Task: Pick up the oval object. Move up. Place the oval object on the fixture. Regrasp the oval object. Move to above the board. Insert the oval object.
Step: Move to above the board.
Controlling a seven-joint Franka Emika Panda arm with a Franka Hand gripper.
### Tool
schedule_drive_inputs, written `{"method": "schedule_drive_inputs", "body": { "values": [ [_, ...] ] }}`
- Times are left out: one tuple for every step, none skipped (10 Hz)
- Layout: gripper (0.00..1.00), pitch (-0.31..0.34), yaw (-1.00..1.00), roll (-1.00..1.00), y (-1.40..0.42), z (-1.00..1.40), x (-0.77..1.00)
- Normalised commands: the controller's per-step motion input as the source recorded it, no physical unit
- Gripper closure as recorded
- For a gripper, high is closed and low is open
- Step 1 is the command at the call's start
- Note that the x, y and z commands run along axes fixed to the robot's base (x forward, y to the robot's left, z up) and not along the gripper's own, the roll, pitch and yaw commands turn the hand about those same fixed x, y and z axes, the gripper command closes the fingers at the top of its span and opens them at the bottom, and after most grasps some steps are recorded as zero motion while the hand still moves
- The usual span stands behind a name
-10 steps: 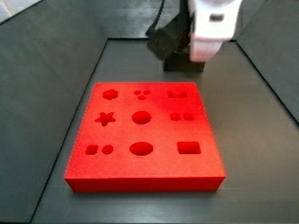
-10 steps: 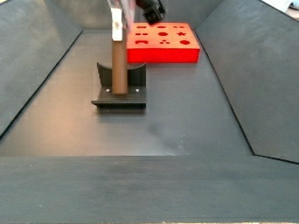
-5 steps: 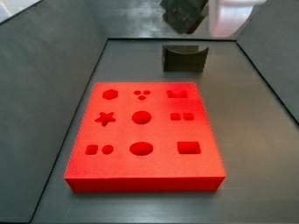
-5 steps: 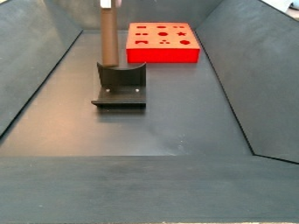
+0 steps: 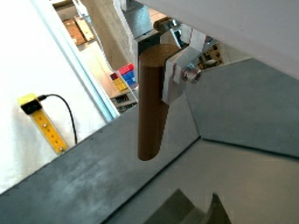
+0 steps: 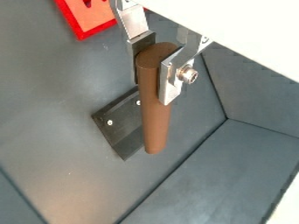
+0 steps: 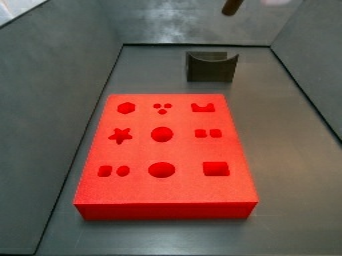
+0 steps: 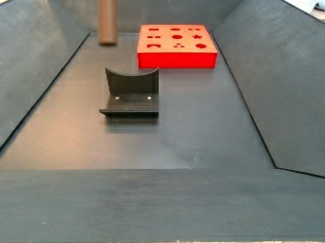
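In a wrist view we see the gripper [image 5: 163, 66] clamped on the oval object [image 5: 151, 105], one silver plate flat against its upper part; most of the brown rod hangs free below the jaws, its rounded end clear of the grey floor.

In a wrist view looking down, the gripper [image 6: 156, 66] holds the oval object [image 6: 153, 105] upright near its top, and the fixture [image 6: 117, 125] lies on the floor well beneath the jaws, just beside the rod's hanging end as seen from here. A corner of the board [image 6: 89, 15] shows red beyond the jaws.

In a side view the board [image 7: 167, 150] fills the middle with its cut-out holes, the fixture [image 7: 210, 66] standing empty behind it. Only a dark scrap at the top edge may be the rod's tip; we cannot be sure, and the fingers are out of frame.

In a side view the oval object [image 8: 106, 24] hangs high above the fixture [image 8: 129, 95], apart from it, the jaws above it hidden by the frame edge.

We judge the rod stiff, light and smooth, so it could swing or slip under a grip this near one end. For the regrasp, we would seat it in the notch, then take hold closer to its middle, across the narrow sides
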Motion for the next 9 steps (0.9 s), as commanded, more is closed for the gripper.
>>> {"method": "schedule_drive_inputs", "body": {
  "values": [
    [1.0,0.139,0.02,-0.05,-0.07,0.91,0.1],
    [1.0,0.155,0.03,-0.05,-0.05,0.75,0.07],
    [1.0,0.162,0.05,-0.05,-0.04,0.59,0.06],
    [1.0,0.162,0.07,-0.06,-0.03,0.38,0.03],
    [1.0,0.161,0.08,-0.06,-0.02,0.22,0.03],
    [1.0,0.053,1.0,-0.52,-1.0,0.21,-0.97],
    [1.0,0.038,1.0,-0.5,-1.0,0.21,-0.96],
    [1.0,-0.007,1.0,-0.49,-1.0,0.2,-0.99],
    [1.0,-0.024,1.0,-0.49,-1.0,0.19,-1.0]
  ]
}}
